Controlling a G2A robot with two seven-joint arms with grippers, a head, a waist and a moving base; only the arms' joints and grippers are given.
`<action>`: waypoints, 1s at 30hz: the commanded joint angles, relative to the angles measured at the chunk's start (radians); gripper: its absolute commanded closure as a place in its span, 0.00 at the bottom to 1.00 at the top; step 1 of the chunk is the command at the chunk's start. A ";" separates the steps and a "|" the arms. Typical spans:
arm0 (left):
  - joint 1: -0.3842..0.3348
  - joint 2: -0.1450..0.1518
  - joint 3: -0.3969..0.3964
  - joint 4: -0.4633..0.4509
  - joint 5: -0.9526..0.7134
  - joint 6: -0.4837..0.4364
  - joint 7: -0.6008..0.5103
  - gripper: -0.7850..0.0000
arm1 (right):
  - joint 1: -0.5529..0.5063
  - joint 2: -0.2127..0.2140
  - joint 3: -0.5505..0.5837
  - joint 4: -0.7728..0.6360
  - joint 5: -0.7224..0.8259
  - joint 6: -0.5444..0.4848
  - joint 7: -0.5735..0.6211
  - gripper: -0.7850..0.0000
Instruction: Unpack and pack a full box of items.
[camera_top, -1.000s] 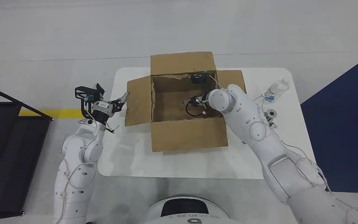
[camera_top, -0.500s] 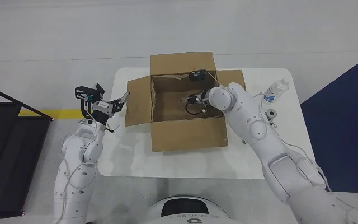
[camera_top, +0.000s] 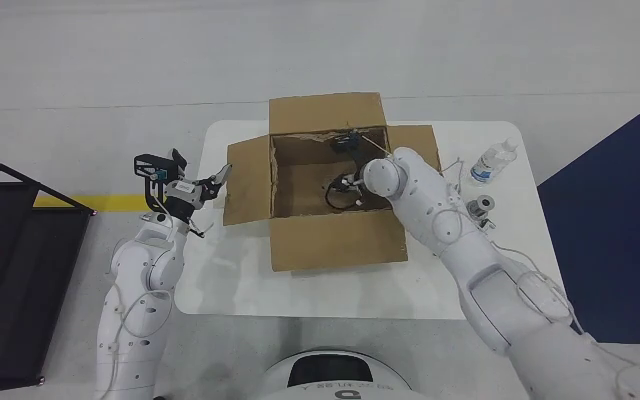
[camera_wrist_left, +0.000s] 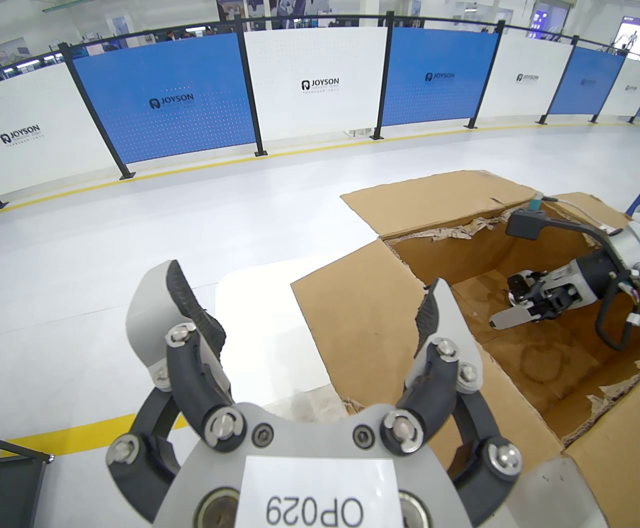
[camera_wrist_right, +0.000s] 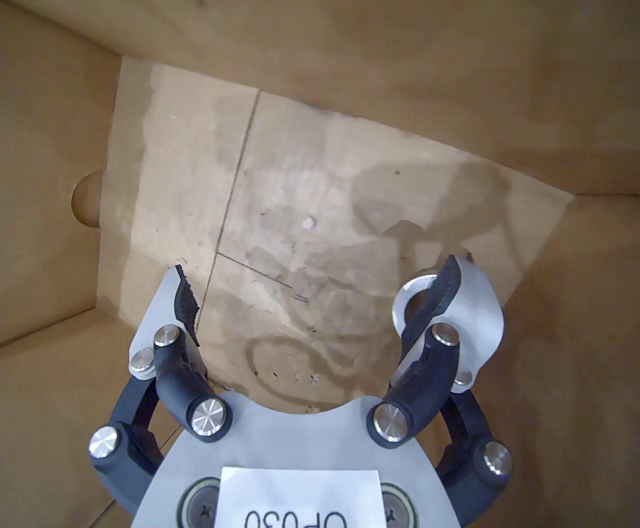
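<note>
Right gripper down in the box, wide open, empty — floor isn't bare, a silver ring-shaped item is left to grab. Left gripper also wide, off beside the flap for clearance.

Hidden under right arm: part of box right wall; grey object beside bottle too small to identify.

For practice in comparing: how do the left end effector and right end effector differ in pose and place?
The left end effector sits outside the cardboard box, the right end effector inside it. The left aims roughly level across the table; the right aims down at the box floor. Both are open and empty.
</note>
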 joint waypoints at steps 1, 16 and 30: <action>0.000 0.000 0.000 0.000 0.000 0.000 0.000 0.00 | 0.004 -0.007 0.000 0.002 0.030 -0.051 -0.012 0.00; 0.000 0.000 0.000 0.000 0.000 0.000 0.000 0.00 | -0.034 0.041 0.126 -0.065 0.059 -0.119 -0.099 0.00; 0.000 0.000 0.000 0.000 0.000 0.000 0.000 0.00 | -0.026 -0.004 0.022 -0.082 -0.028 0.038 -0.062 0.00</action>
